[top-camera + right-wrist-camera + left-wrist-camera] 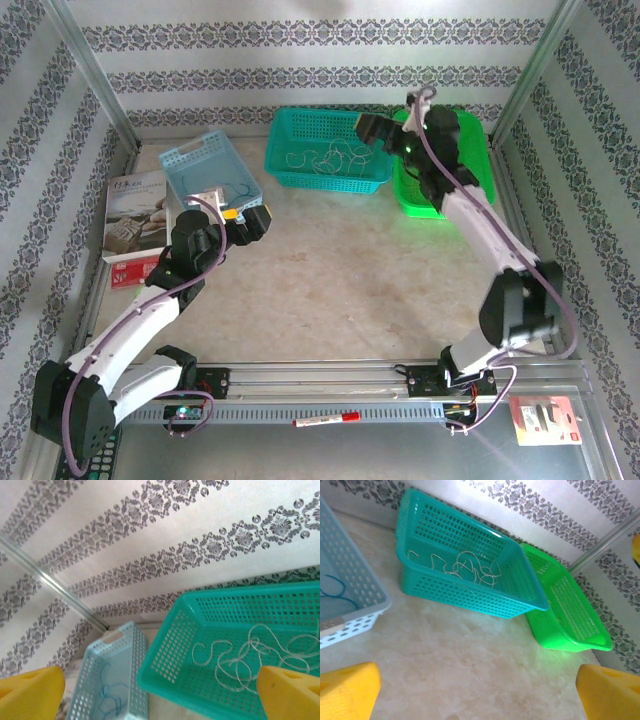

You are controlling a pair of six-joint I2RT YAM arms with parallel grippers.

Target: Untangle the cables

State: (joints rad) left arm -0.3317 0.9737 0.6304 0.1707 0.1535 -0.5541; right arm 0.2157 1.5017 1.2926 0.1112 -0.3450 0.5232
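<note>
Both grippers stand wide open, holding nothing. The right gripper [372,128] hovers above the right end of the teal basket [330,183] at the far middle of the table, where the white cables [330,158] lie in a loose, loopy clump. A blue cable [332,592] lies in the light-blue basket [188,157] at far left, just beyond the left gripper [252,222]. A fresh pick seems due. It calls for lowering onto one outlying loop, not the clump's middle.
</note>
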